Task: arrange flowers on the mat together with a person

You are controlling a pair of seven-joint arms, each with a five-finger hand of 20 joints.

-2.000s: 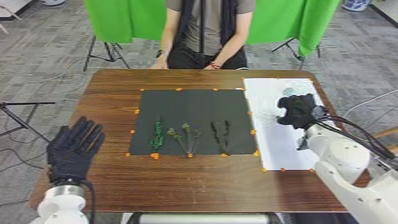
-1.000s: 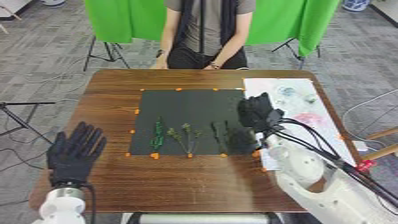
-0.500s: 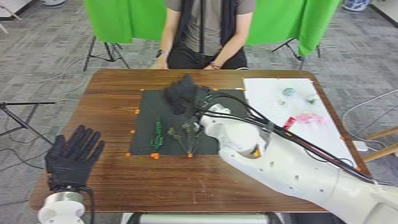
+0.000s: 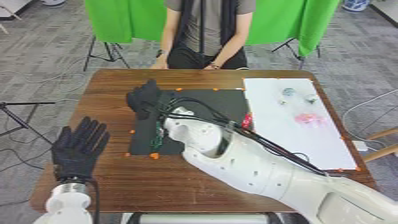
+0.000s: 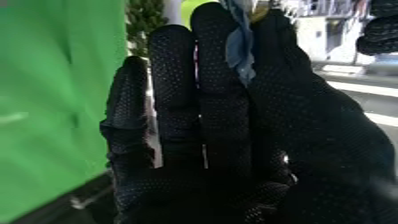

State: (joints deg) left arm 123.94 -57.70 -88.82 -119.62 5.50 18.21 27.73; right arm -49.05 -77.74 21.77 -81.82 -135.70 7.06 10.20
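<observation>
A brown wooden table (image 4: 107, 182) carries a dark mat (image 4: 226, 100) across its middle and a white sheet (image 4: 315, 150) along its right edge. The robot's right hand (image 4: 145, 100) is over the far left corner of the mat, its arm crossing above the mat from the near right. In the right wrist view, its thumb and fingers are pinched together on a thin blue-grey piece (image 5: 240, 50), probably a petal or a small flower. The left hand (image 4: 78, 154) is by the table's left edge, palm and fingers spread flat, holding nothing. On the mat, close to its left edge and toward the near left corner, lies a green stem (image 4: 158, 142). On the sheet, pale bluish flowers (image 4: 289, 92) lie toward the far edge, with a pink flower (image 4: 309, 118) nearer the middle. The step in hand looks like bringing a bloom to the mat, likely to crown the green stem. The next move calls for lining the piece up with the stem's far end, lowering it to the mat and parting thumb and fingers gently, so that it neither clings to the glove nor nudges the stem.
</observation>
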